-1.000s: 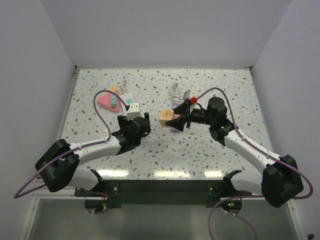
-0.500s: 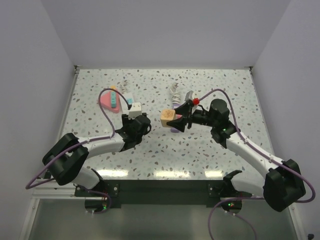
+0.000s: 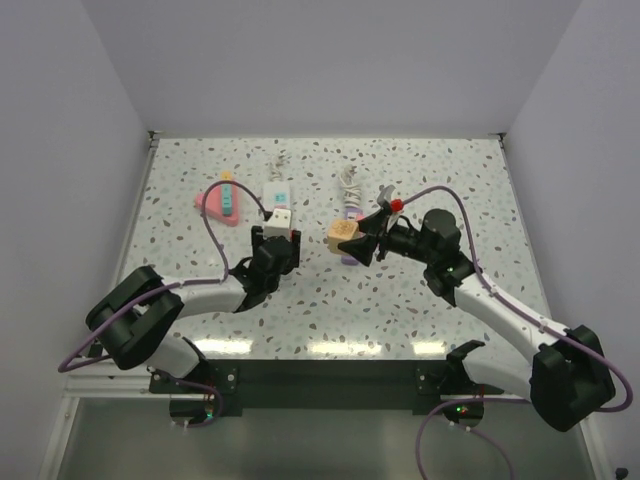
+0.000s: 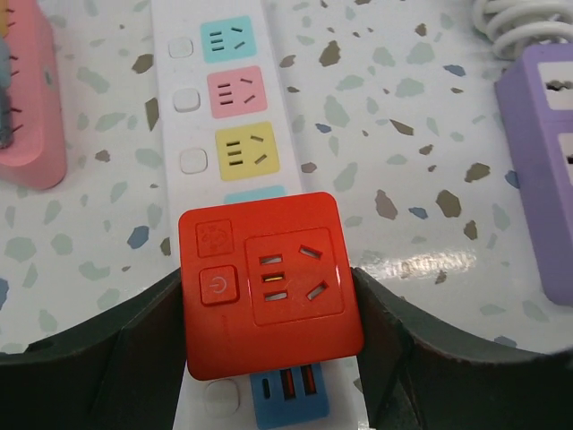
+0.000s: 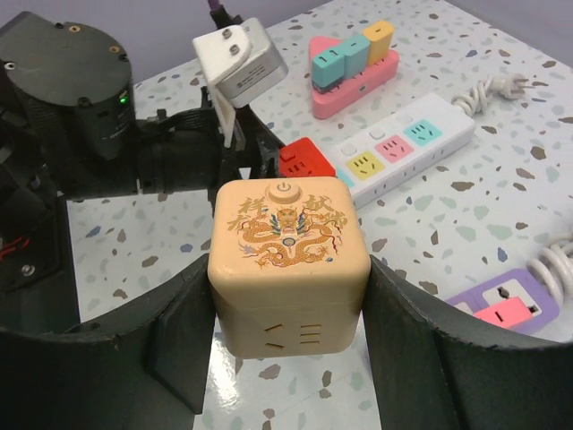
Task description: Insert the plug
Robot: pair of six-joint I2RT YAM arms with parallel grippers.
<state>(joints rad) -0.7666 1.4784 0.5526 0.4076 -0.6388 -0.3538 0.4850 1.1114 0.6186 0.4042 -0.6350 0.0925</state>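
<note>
In the left wrist view, a red cube plug (image 4: 269, 278) with a power button and a socket face sits between the black fingers (image 4: 134, 345), both pressing its sides. My left gripper (image 4: 269, 309) is shut on it, right over the white power strip (image 4: 183, 116), covering part of its socket row. Whether its pins are seated is hidden. My right gripper (image 5: 291, 309) is shut on a beige cube (image 5: 286, 255) with a dragon print, held above the table right of the left gripper (image 3: 276, 240). From above, that beige cube (image 3: 343, 233) hangs mid-table.
A pink strip (image 3: 215, 200) carrying teal and yellow plugs lies left of the white strip (image 3: 277, 188). A purple strip (image 3: 351, 212) with a coiled white cord lies behind the right gripper (image 3: 356, 244). The two grippers are about a hand's width apart.
My left gripper closed on the red cube and shifted slightly right. The white strip now lies straighter and further right. The right arm drifted slightly right with the beige cube.
</note>
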